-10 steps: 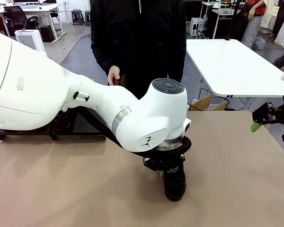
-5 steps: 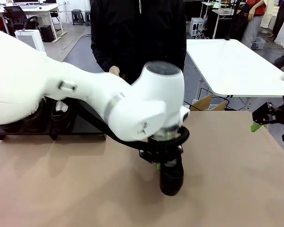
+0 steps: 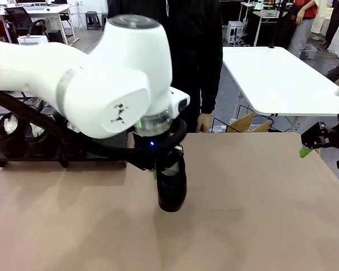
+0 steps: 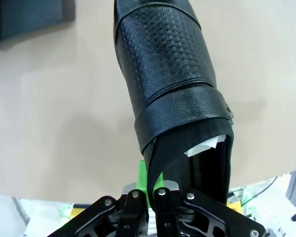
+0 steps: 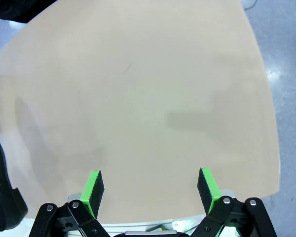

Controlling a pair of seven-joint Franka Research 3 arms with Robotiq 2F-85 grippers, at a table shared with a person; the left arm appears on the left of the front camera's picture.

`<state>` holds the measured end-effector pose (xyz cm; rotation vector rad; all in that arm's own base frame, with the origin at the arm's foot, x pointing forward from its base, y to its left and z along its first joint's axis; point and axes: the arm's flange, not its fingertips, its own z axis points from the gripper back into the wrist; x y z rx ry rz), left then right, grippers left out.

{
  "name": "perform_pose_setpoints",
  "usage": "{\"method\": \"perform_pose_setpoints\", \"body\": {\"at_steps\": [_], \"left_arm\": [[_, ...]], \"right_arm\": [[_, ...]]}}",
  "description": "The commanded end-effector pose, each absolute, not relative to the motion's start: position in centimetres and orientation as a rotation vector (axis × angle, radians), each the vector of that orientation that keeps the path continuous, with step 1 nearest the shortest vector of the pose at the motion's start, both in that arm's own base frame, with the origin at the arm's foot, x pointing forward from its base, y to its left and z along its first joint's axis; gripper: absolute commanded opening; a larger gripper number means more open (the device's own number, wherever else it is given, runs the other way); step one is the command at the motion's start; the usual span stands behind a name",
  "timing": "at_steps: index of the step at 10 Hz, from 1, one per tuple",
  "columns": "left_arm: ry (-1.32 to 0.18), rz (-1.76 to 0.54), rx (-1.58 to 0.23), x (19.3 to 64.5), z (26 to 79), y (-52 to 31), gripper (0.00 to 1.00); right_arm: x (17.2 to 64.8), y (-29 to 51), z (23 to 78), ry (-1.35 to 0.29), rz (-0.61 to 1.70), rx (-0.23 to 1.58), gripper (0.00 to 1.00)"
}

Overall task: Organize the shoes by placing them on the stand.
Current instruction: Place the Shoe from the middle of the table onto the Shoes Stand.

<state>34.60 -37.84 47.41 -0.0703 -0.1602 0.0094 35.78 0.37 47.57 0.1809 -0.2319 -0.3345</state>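
Shoe (image 3: 172, 192) clamped in left tool (image 4: 153, 190), stand (image 3: 96, 153) nearby with shoes; right tool (image 5: 150, 190) agape.

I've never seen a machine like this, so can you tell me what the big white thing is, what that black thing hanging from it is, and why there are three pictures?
The big white thing is a robot arm. Its left gripper pinches a black shoe by the heel rim. More shoes sit on a black stand at the back of the brown table. The wide picture looks across the table at a person. Another comes from a camera on that arm's wrist, showing the shoe up close. The last is from the other arm's wrist: its right gripper is open and empty.
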Motion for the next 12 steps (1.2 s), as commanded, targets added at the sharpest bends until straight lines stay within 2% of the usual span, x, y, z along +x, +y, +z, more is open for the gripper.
{"method": "perform_pose_setpoints", "body": {"at_steps": [1,5,6,7,10,12], "left_arm": [[-0.163,0.007,-0.072,35.1,46.0,-40.3,0.00],[-0.129,-0.013,-0.074,34.5,44.8,-40.4,0.00],[-0.192,0.033,-0.038,34.8,45.6,-38.5,0.00],[-0.207,0.076,-0.009,35.4,46.3,-36.0,0.00],[-0.219,-0.061,0.039,38.3,47.4,-28.4,0.00],[-0.224,-0.142,0.131,41.2,47.3,-26.2,0.00]], "right_arm": [[35.8,0.3,47.6,-0.234,-0.325,0.181,1.00],[35.8,0.3,47.6,-0.234,-0.325,0.181,1.00],[35.8,0.3,47.6,-0.234,-0.325,0.181,1.00],[35.8,0.3,47.6,-0.234,-0.325,0.181,1.00],[35.8,0.3,47.6,-0.234,-0.325,0.181,1.00],[35.8,0.3,47.6,-0.234,-0.325,0.181,1.00]]}}
